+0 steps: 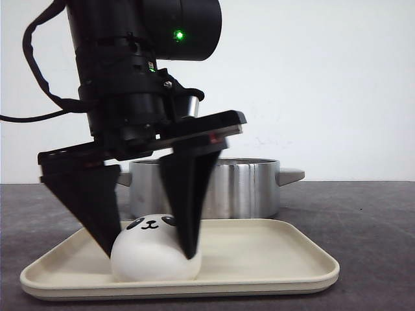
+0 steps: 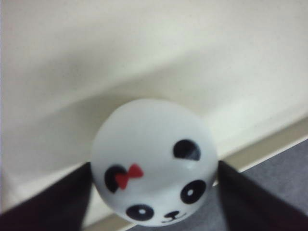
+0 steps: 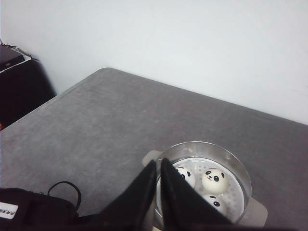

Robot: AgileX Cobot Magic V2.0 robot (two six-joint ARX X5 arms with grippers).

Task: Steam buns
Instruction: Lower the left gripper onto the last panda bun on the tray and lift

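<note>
Left claw (image 1: 152, 249) pinches a round white panda-faced bun (image 1: 155, 256) at the left near edge of the shallow cream tray (image 1: 272, 259), open tray space to its right.

Bun (image 1: 155, 256): smooth, matt white skin with a faint sheen; printed black face markings and a red bow. Tray (image 1: 272, 259): cream plastic, smooth, semi-matt. Steamer pot (image 1: 240, 188): brushed metal, reflective wall; perforated metal insert (image 3: 236, 192) at 12 o'clock from the tray. Surface (image 1: 369, 214): dark grey, matt, fine-grained texture. Left gripper fingers (image 1: 188, 201): matt black plastic.
</note>
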